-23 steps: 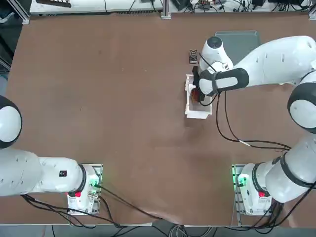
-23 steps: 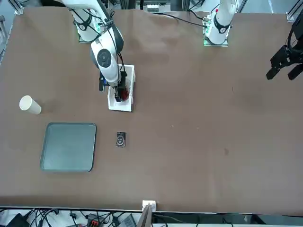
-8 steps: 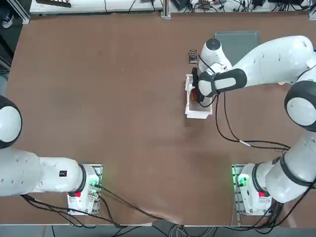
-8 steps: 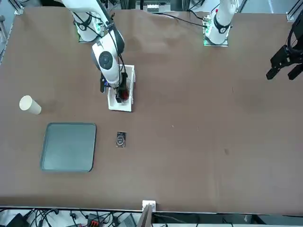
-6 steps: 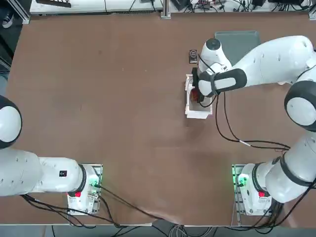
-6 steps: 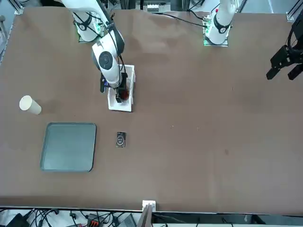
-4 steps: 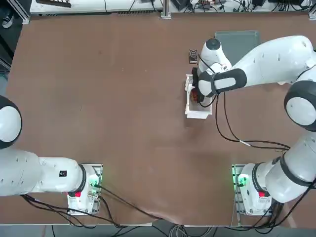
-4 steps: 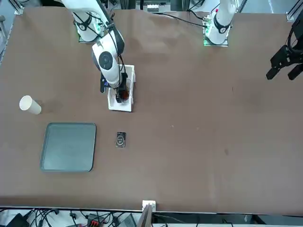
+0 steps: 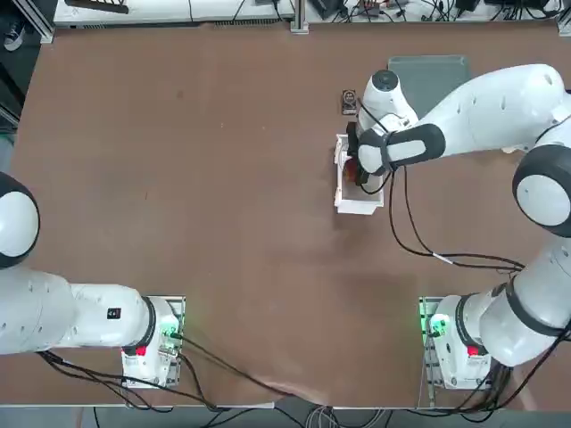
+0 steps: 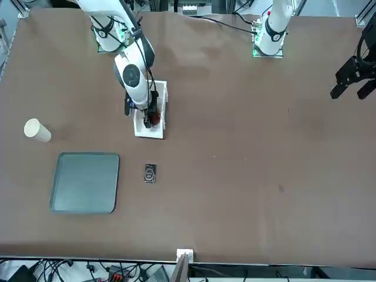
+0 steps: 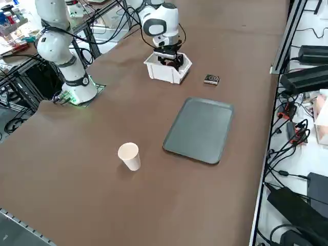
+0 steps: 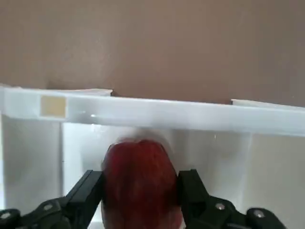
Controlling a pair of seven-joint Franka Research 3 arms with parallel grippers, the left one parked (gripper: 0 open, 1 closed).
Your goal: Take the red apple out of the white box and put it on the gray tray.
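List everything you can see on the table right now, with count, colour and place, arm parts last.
Apple: one, red, inside the white box, between the gripper's fingers.
White box: one, white, on the table under the right gripper.
Gray tray: one, dark gray-green, on the table beyond the small device from the box.
Paper cup: one, white, on the table near the tray.
Small device: one, black and silver, between box and tray.
Right gripper: one, black, down in the box, fingers closed on the apple.
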